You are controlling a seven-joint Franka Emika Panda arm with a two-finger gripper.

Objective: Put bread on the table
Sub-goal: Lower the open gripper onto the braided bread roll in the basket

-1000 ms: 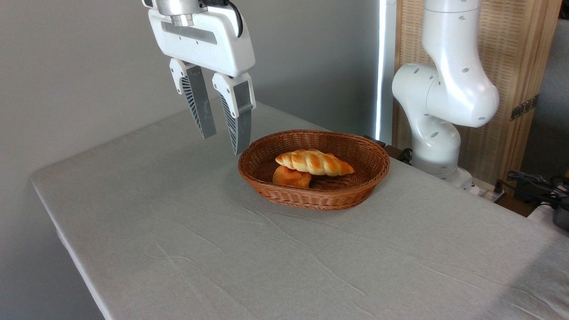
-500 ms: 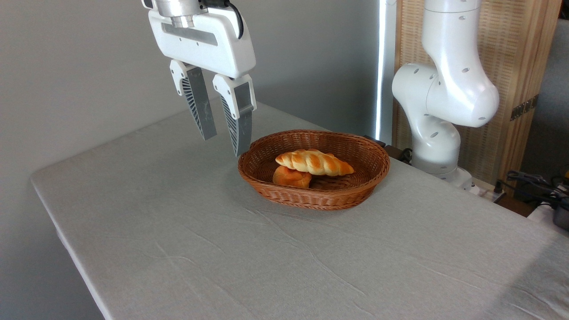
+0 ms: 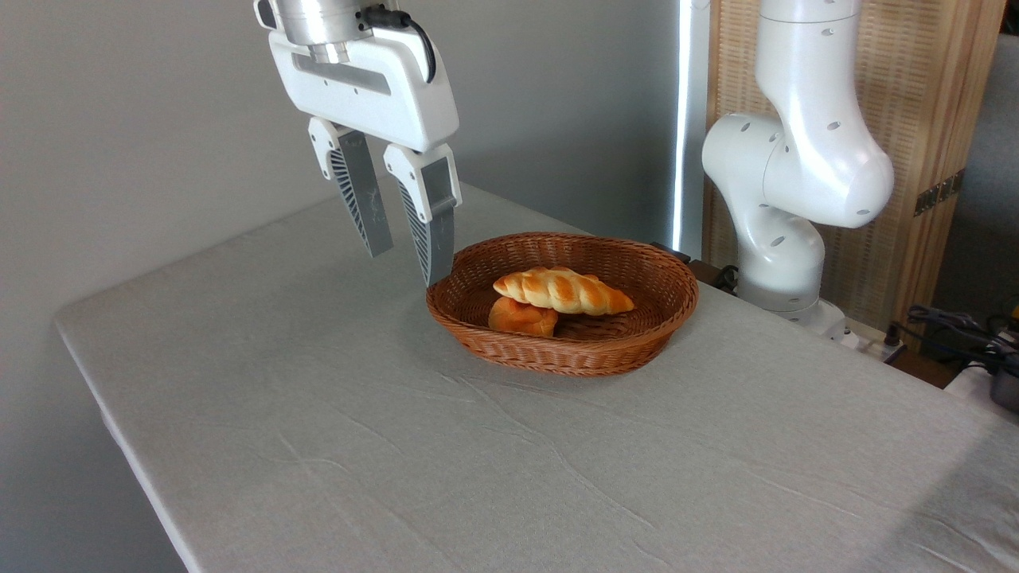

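The bread [image 3: 563, 290], a long braided golden-brown loaf, lies across the inside of an oval brown wicker basket [image 3: 637, 338] on the table [image 3: 334, 430], which wears a wrinkled light grey cloth. A small round orange-brown bun [image 3: 521, 317] sits under the loaf's left end. My gripper [image 3: 407, 267] hangs open and empty above the table, just left of the basket's left rim and higher than the bread. One grey fingertip [image 3: 436, 267] overlaps that rim in the picture.
The arm's white base and lower joints [image 3: 784, 215] stand behind the basket at the right. A wooden screen [image 3: 915, 103] and cables [image 3: 951, 330] lie beyond the table's far right edge. A grey wall runs behind the table's left side.
My gripper has shifted slightly down, nearer the basket's left rim. Its fingers stay open. The bread and bun have not moved.
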